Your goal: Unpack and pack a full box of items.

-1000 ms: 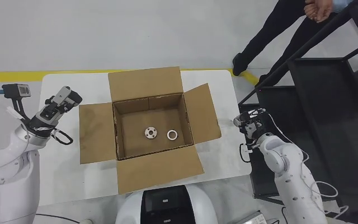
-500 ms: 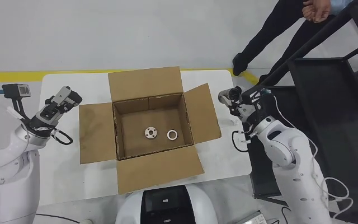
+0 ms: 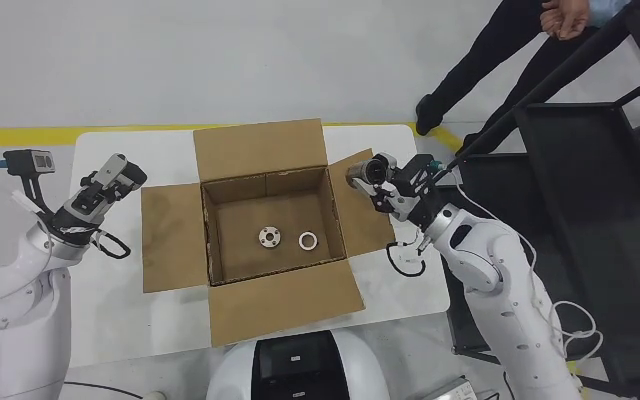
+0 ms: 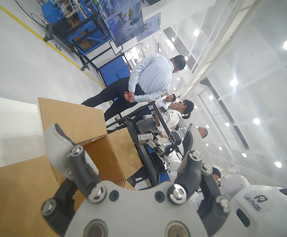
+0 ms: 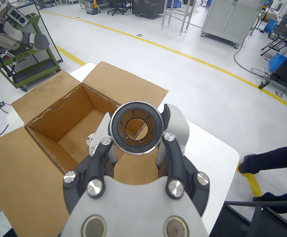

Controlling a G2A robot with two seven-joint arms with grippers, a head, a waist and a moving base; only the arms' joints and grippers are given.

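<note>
Big swing on the right since a second ago! Out by the black rack (image 3: 570,200) then, off the edge of the surface (image 3: 120,310); in over the right flap (image 3: 355,215) of the box (image 3: 265,186) now. Talking of the right hand (image 3: 372,172), of course, clamped on one hollow metal cylinder (image 5: 137,105), dark-rimmed, bore turned toward the wrist camera (cardboard visible straight through it). Nothing stirring anywhere else.

Near to far, then. Nearest, the front flap (image 3: 285,305), folded flat outward. Next, down on the box floor, two small parts, same spots as before: one flanged disc (image 3: 268,237), one plain ring (image 3: 308,240) just beside it, not touching. Out past the left flap (image 3: 172,235), the left hand (image 3: 118,172), above the surface, jaws wide apart and gripping nothing. Further back, the rear flap (image 3: 260,150), lying open too.

Count: one box, four flaps all open, two parts inside, one cylinder in the air over the right flap, two hands.

Writing? Some print on a big screen (image 4: 125,20) far behind in the left wrist view, too small to read.
</note>
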